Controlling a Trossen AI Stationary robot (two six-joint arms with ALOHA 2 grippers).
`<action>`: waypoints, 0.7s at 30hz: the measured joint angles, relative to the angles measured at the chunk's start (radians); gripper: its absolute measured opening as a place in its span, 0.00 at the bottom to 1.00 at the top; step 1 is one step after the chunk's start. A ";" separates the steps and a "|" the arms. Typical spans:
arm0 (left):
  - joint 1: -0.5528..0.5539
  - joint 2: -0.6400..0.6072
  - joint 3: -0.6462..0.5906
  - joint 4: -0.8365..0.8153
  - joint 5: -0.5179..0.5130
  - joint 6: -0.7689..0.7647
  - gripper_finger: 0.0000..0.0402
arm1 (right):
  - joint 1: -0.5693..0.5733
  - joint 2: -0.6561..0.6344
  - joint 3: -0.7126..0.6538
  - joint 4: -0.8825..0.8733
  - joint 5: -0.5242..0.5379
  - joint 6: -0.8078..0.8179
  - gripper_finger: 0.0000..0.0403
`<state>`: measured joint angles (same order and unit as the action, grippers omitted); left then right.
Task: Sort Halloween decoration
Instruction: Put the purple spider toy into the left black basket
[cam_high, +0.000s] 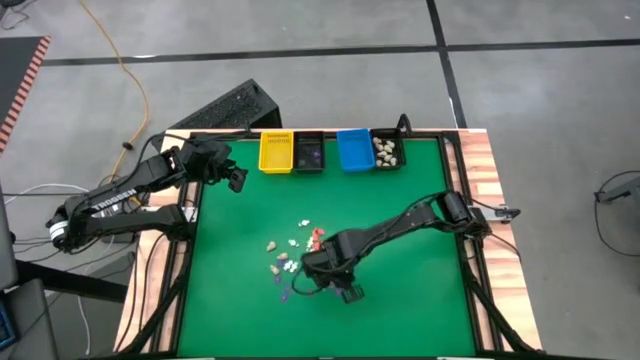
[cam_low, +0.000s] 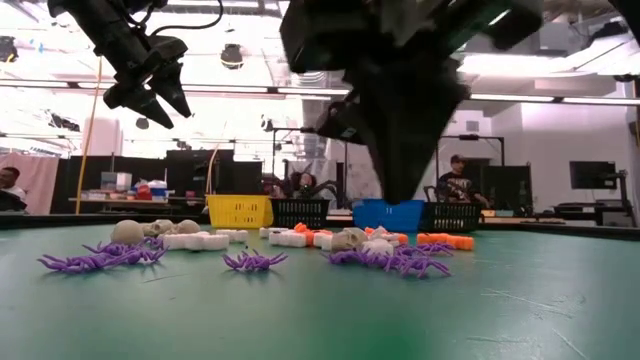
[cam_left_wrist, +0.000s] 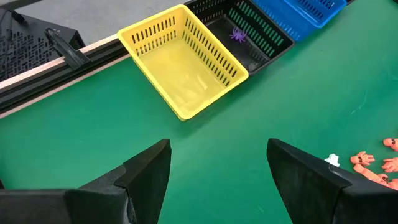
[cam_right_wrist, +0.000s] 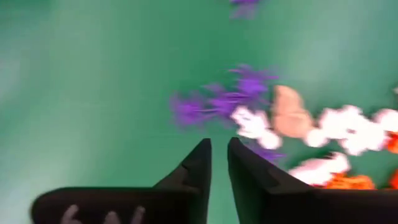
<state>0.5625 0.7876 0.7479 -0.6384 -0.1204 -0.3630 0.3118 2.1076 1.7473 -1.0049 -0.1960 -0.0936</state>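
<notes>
The Halloween decoration lies scattered mid-table: purple spiders, cream skulls, white pieces and orange pieces. My right gripper points down just above the green mat, at the near side of the pile. Its fingers stand a narrow gap apart, with only mat showing between them. My left gripper hangs wide open and holds nothing, high over the far left of the mat, near the yellow bin.
Along the far edge stand a yellow bin, a black bin with a purple spider in it, a blue bin and a black bin with cream pieces. People sit in the room behind the table.
</notes>
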 joint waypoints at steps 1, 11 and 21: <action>0.000 0.000 0.000 0.000 0.000 0.000 0.64 | 0.014 0.000 0.000 0.000 -0.011 0.009 0.23; 0.000 0.000 0.000 0.000 0.000 -0.023 0.64 | 0.090 -0.001 -0.106 0.220 -0.054 0.232 0.53; 0.000 0.000 0.000 0.000 0.000 -0.045 0.64 | 0.129 -0.001 -0.139 0.295 0.048 0.296 0.53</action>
<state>0.5625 0.7876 0.7479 -0.6388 -0.1204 -0.4080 0.4409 2.1063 1.6081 -0.7100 -0.1479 0.2025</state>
